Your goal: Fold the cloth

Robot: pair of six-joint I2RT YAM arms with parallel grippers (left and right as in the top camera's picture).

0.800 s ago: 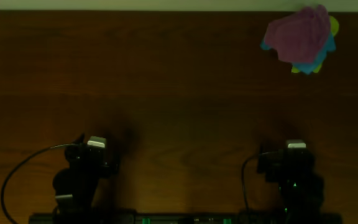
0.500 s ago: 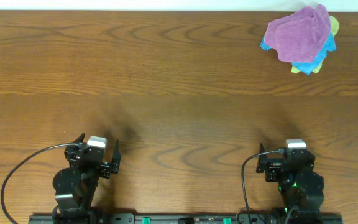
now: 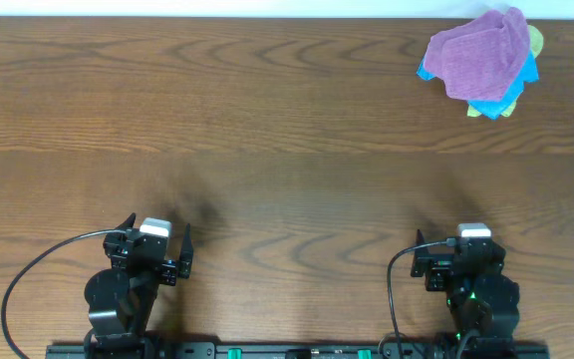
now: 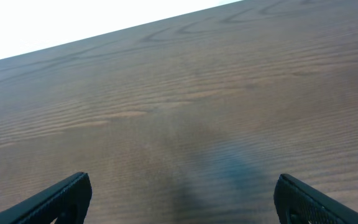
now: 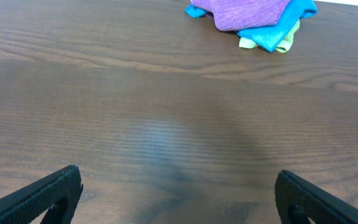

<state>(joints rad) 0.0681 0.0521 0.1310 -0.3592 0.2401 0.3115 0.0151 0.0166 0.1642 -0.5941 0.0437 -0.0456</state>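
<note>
The purple cloth (image 3: pixel 476 55) lies crumpled at the table's far right corner, on top of a bright blue cloth (image 3: pixel 506 95) and a yellow-green cloth (image 3: pixel 534 40). It also shows at the top of the right wrist view (image 5: pixel 244 12). My left gripper (image 3: pixel 154 251) is open and empty near the front edge, far from the cloth; its fingers show in the left wrist view (image 4: pixel 182 193). My right gripper (image 3: pixel 466 249) is open and empty near the front edge, well short of the cloth; its fingers show in the right wrist view (image 5: pixel 179 190).
The wooden table (image 3: pixel 267 130) spans the whole view. The blue cloth (image 5: pixel 278 22) and yellow-green cloth (image 5: pixel 284 42) lie under the purple one. A black cable (image 3: pixel 38 264) loops beside the left arm.
The picture went from dark to fully lit. Neither arm nor the cloths have moved.
</note>
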